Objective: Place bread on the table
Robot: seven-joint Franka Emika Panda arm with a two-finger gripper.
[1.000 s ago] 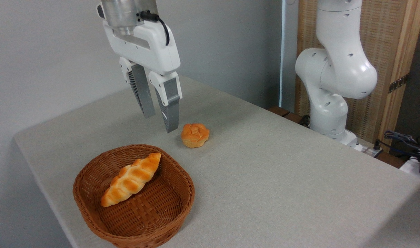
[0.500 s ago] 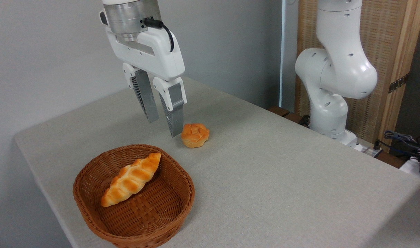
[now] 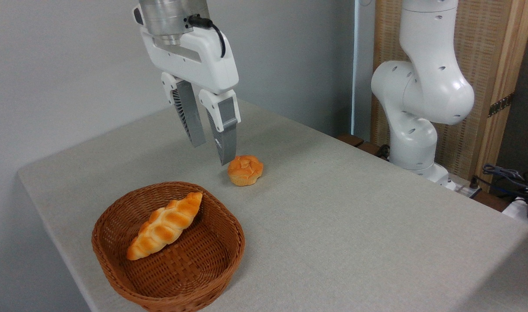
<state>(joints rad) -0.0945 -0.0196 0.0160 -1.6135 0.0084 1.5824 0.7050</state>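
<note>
The end effector [image 3: 213, 151] is hanging in the upper middle of the picture with its two fingers apart and nothing between them. It is released. It is sliding a little to the right, level over the counter [image 3: 333, 225]. One fingertip is looking close to the bread's top left edge, but I cannot tell if it is touching.

The bread [image 3: 245, 170] is sitting on the counter, near the middle of the picture, just up and to the right of the basket [image 3: 168, 251]. It is outside the basket. So the job is not looking done: the bread is still lying on the counter and nothing is holding it.

The long braided loaf [image 3: 164, 225] is resting inside the basket in the lower left.

Compared with a second ago, the end effector is now further right. The bread, the loaf and the basket are staying in the same spots.
</note>
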